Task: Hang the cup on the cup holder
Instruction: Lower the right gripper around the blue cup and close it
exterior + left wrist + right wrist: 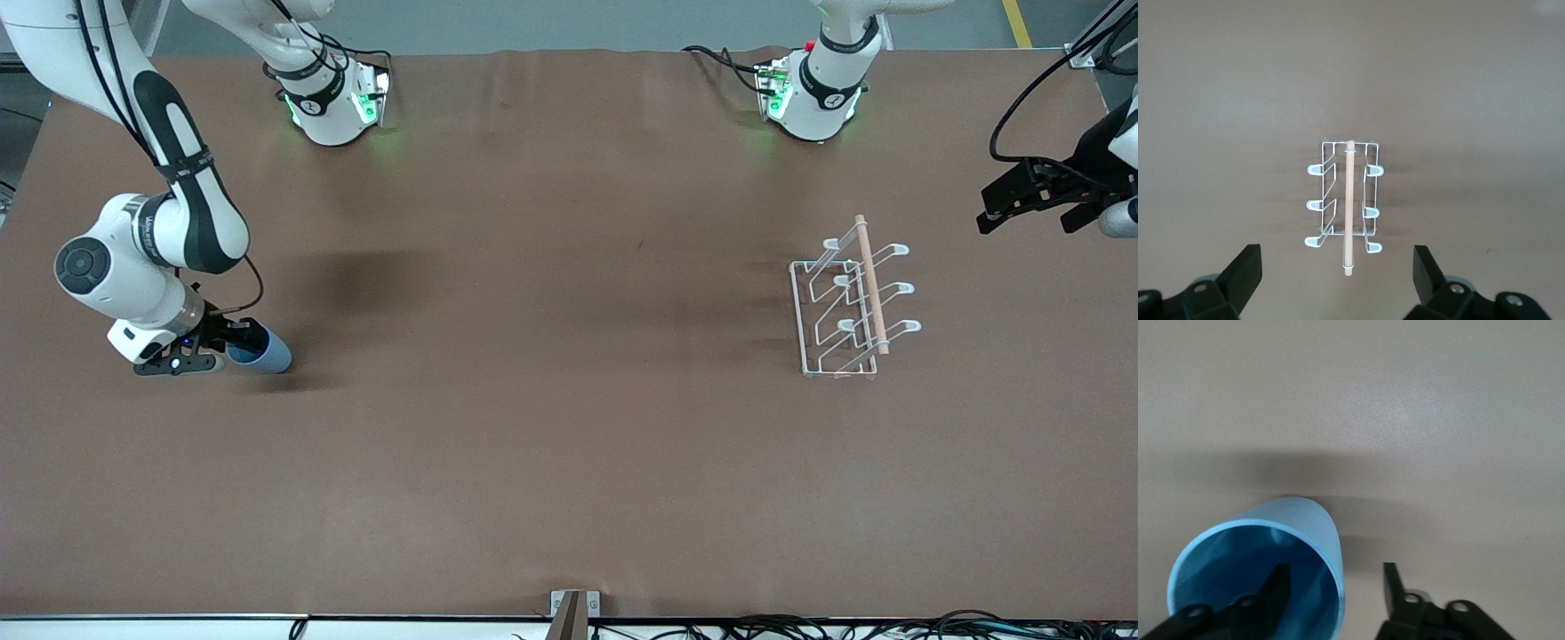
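The light-blue cup (265, 352) sits near the right arm's end of the table, upright with its mouth toward my right gripper (229, 345). In the right wrist view that gripper (1335, 577) is open and straddles the cup's (1301, 527) wall. One finger (1275, 587) is inside and the other (1391, 587) is outside, with a gap to the rim. The white wire cup holder (852, 298) with its wooden rod stands toward the left arm's end. My left gripper (1022, 206) waits open and empty in the air beside it. The left wrist view shows the holder (1346, 200) past that gripper (1336, 277).
The brown table (551, 356) spreads wide between the cup and the holder. The two arm bases (333, 102) stand along its edge farthest from the front camera. Cables lie along the edge nearest that camera (800, 627).
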Robot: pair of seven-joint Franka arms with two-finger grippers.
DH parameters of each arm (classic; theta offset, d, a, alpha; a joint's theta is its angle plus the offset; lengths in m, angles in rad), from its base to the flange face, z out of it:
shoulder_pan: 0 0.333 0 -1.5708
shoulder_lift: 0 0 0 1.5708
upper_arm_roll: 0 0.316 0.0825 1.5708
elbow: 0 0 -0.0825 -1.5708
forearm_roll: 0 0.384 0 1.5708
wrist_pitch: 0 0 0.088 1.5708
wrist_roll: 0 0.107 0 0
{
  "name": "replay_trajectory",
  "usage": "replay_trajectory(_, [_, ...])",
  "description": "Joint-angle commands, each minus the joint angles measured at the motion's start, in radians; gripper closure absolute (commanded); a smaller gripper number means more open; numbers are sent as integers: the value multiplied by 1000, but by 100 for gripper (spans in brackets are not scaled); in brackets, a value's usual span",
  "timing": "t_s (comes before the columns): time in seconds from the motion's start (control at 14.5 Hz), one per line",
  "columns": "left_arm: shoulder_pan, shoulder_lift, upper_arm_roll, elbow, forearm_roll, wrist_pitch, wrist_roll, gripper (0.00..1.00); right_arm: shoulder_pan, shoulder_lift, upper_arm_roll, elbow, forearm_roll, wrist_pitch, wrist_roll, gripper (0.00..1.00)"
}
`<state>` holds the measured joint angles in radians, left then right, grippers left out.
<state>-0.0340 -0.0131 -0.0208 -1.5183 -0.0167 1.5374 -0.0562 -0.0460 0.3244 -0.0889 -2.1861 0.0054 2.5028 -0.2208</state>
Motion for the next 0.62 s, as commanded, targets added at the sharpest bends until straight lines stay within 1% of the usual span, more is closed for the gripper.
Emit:
replay_trajectory(0.0, [0,4,-1,23,3,-16,18,0,-9,15,5,20,57,2,-2,100])
replay_trajectory(0.07, [0,4,-1,23,3,-16,18,0,-8,18,4,25,79,2,-3,100])
replay_trajectory(0.41, [0,5,1,23,3,-16,18,0,-9,19,3,55,80,-21,-9,100])
replay_trajectory(0.55, [-1,9,-1,21,3,-16,18,0,-9,-8,3,106,79,-106,-11,100])
